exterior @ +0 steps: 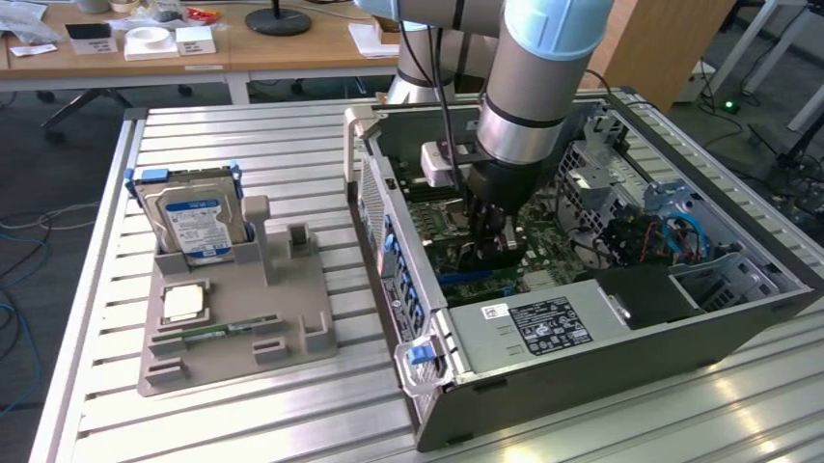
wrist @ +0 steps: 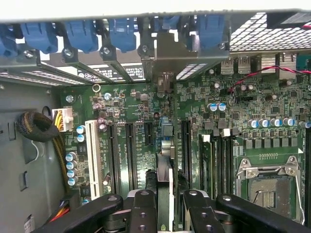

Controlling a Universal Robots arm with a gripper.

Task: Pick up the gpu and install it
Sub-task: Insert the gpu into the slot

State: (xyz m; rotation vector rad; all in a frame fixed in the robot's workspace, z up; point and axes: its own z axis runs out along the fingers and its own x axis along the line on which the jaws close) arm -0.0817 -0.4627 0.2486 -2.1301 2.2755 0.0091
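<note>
My gripper (exterior: 497, 241) reaches down into the open computer case (exterior: 605, 371), over the green motherboard (exterior: 445, 231). In the wrist view the gpu (wrist: 165, 167) is edge-on, a thin upright card standing on the motherboard (wrist: 131, 111) among the long black expansion slots. Its silver bracket (wrist: 164, 56) sits against the rear slot openings. The gripper (wrist: 165, 213) is shut on the gpu, one black finger (wrist: 143, 208) on each face of it. In the exterior view the card (exterior: 503, 256) shows as a dark strip below the fingers.
A grey holder (exterior: 238, 328) on the slatted table at the exterior view's left carries a silver hard drive (exterior: 193, 222), a processor chip (exterior: 184, 304) and a memory stick (exterior: 212, 331). Inside the case are the power supply (exterior: 547, 328), blue slot clips (wrist: 121, 31) and the processor socket (wrist: 267, 182).
</note>
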